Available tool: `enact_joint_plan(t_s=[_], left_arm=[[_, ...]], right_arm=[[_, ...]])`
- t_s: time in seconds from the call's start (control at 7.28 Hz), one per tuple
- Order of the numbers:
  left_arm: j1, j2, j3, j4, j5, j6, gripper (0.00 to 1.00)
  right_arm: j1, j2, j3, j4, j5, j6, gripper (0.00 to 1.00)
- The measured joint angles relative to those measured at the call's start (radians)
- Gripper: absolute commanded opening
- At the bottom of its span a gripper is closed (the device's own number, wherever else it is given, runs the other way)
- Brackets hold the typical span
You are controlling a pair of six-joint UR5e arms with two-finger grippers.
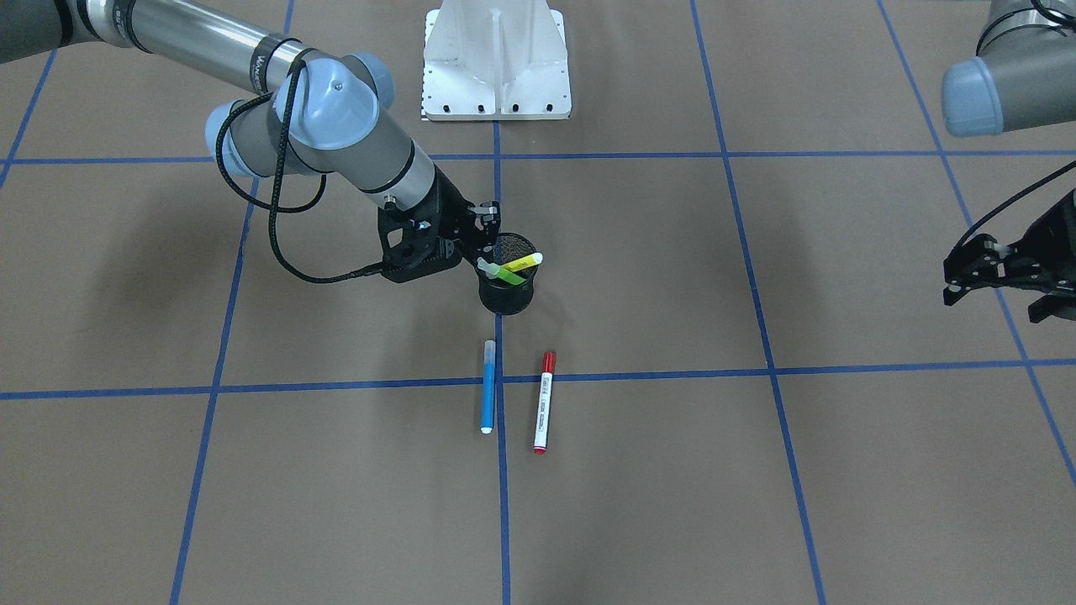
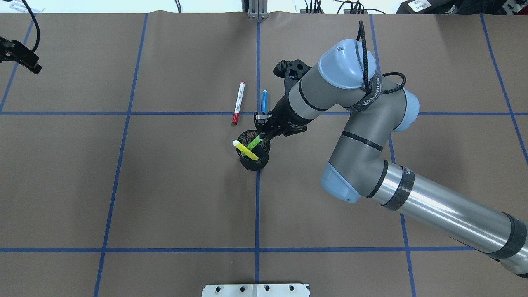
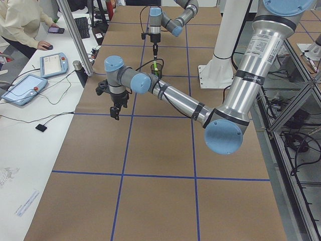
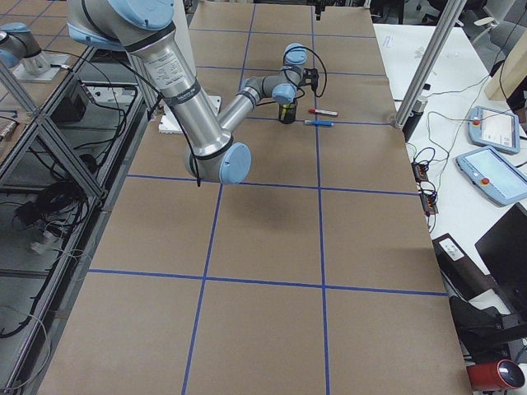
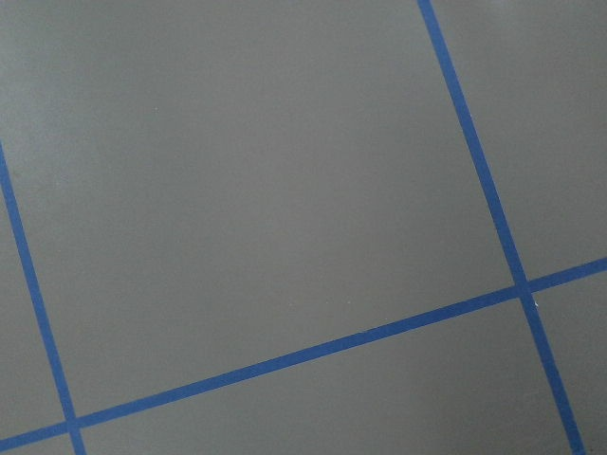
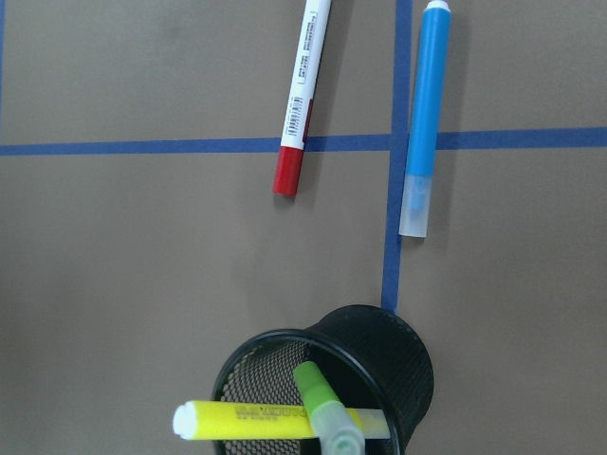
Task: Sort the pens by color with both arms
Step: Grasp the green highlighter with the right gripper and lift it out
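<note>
Brown table (image 2: pixel 165 185); right gripper (image 2: pixel 262 133), arm strap (image 2: pixel 371 95) "WANEED", tight on green pen (image 2: pixel 255 142); left gripper (image 2: pixel 33 66): open, empty.

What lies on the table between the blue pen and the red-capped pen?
Only a blue tape line on bare brown paper runs between the blue pen and the red-capped pen. The right wrist view shows it most clearly.

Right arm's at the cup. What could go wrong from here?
1. The right gripper is at the green pen's top, beside the cup; pulling away askew may tip the cup.
2. The yellow pen leans over the rim, sticking out; a nudge could flip it out.
3. The blue pen and red pen lie close together; grabbing one may shift the other.
</note>
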Motion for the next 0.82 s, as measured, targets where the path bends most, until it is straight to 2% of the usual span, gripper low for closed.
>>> enact_joint_plan(t_s=[0.41,0.82], left_arm=[[0.0,0.0,-0.001,0.0,0.0,-0.003,0.99],[0.0,-0.001,-0.003,0.0,0.0,-0.006,0.99]], right_arm=[[0.038,0.011,0.06,-0.053,0.004,-0.002,0.0],[0.085,0.07,0.104,-0.144,0.005,-0.007,0.0]])
